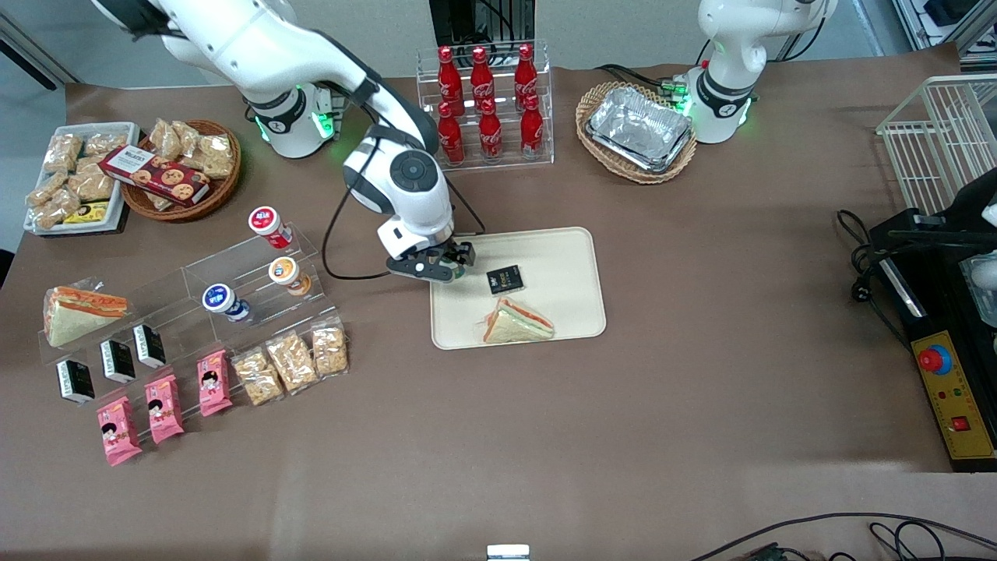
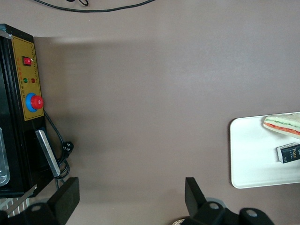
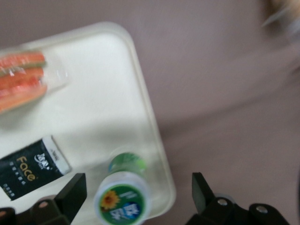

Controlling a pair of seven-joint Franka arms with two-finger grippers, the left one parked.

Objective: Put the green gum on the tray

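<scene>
The green gum (image 3: 123, 197), a small green bottle with a white-and-green sunflower label on its lid, stands upright on the cream tray (image 3: 108, 93) close to one rounded corner. My right gripper (image 3: 138, 194) hangs over it, open, with a black finger (image 3: 75, 192) on each side and a gap to the bottle on both. In the front view the gripper (image 1: 456, 269) sits over the tray (image 1: 561, 257) at the corner toward the working arm's end, farthest from the camera. The hand hides most of the gum there.
A black "Face" packet (image 1: 505, 280) and a wrapped sandwich (image 1: 518, 322) lie on the tray. An acrylic stand holds red-lidded (image 1: 267, 222), orange-lidded (image 1: 286, 273) and blue-lidded (image 1: 220, 298) bottles. A cola rack (image 1: 484, 105) and a wicker basket of foil trays (image 1: 637, 128) stand farther back.
</scene>
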